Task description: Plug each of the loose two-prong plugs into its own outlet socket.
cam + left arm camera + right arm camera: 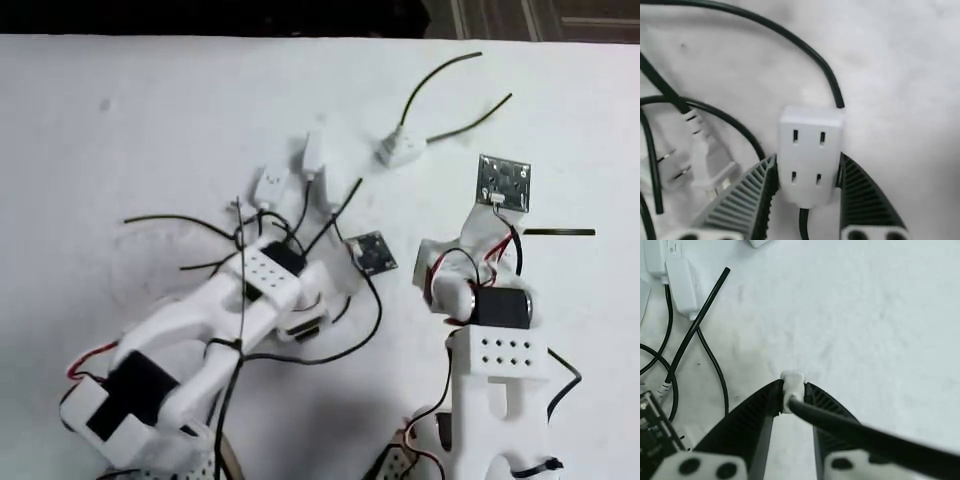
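Grippers first. We see left gripper (807,162) clamped on outlet block (809,150), ribbed grey pads (747,200) pressed against both its sides. Block is white glossy plastic, boxy with rounded corners, four narrow slots in two pairs; dark cord (790,36) ends at its far end. Just beside it on table (900,75) lies loose plug (707,155), white moulded body, two thin metal prongs. Right gripper (792,388) is closed around small white plug (791,380); round black cord (865,435) runs from it. We cannot see its prongs. Table is white and matte.
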### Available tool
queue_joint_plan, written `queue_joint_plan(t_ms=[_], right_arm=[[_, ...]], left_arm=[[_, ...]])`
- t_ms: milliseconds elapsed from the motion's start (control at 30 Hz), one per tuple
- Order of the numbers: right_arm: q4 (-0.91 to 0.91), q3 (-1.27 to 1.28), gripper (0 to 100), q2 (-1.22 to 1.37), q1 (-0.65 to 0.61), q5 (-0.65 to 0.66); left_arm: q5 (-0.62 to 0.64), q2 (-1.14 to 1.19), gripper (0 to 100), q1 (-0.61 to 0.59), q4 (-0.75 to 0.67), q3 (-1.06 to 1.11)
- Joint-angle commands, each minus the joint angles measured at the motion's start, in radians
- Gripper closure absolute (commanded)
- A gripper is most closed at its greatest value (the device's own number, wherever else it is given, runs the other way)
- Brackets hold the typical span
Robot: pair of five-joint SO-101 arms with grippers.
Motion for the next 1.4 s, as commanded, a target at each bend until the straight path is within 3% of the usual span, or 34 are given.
queue_joint_plan(t_ms=[0,133,333,633,867,1100,1267,1367], right_arm=[[-0.010,-0.041,98.2,-0.015,0.007,0.012],[-0.010,-0.041,98.2,-0.015,0.005,0.012],[-0.010,-0.041,98.2,-0.015,0.004,0.012],[-0.010,-0.040,98.2,-0.015,0.004,0.012],[-0.010,-0.040,98.2,-0.015,0.002,0.012],[-0.008,-0.040,98.2,-0.015,0.002,0.012],[-0.008,-0.038,98.2,-0.015,0.001,0.012],[-0.008,-0.038,98.2,-0.015,0.001,0.012]], left_arm=[[0.071,-0.005,97,-0.064,-0.026,-0.043],[0.124,-0.007,95,-0.096,-0.026,-0.049],[0.213,-0.007,81,-0.101,0.077,-0.124],[0.215,-0.122,80,-0.101,0.138,-0.120],[0.245,-0.269,71,-0.124,0.150,-0.066],[0.233,-0.311,77,-0.239,0.149,-0.072],[0.124,-0.487,98,-0.360,0.143,-0.026],[0.124,-0.630,97,-0.417,0.094,0.069]])
